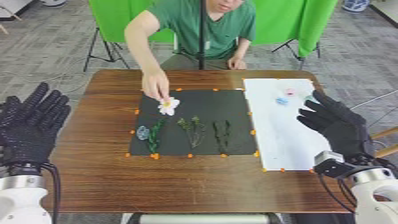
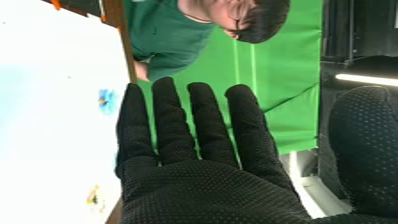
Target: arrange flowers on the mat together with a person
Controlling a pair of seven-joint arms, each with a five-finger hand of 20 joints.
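On the brown bench (image 1: pixel 195 185), a person's hand (image 1: pixel 155 85) reaches in from the far edge and sets a white flower (image 1: pixel 168 106) on the black mat (image 1: pixel 218 102), at the head of the stem (image 1: pixel 155 136) nearest the bench's left edge. My right hand (image 1: pixel 340 127) is poised above the bench's right edge, empty, its fingers straight and spread and the thumb well away from them. The blue flower (image 1: pixel 282 101), likely my pick, lies on the white sheet (image 1: pixel 284 135) towards the bench's far right corner. It sits off my fingertips on the side facing the mat, near them but apart, with the pink flower (image 1: pixel 290 92) just beyond it, closer to the far edge.

That bearing decides the move: my right hand should travel leftward and a little towards the far edge, then down, rather than straight ahead. The bloom looks round, with no clear long axis to match, so the approach can favour the side away from the pink one. My left hand (image 1: pixel 27 132), empty with fingers straight, is over the bench's left edge with the whole mat between it and the flower; the right is plainly the nearer. The middle stems (image 1: pixel 192 131) and right-hand stems (image 1: pixel 222 136) run roughly from near edge to far and have no blossom at their heads, so the arrangement appears only partly done.
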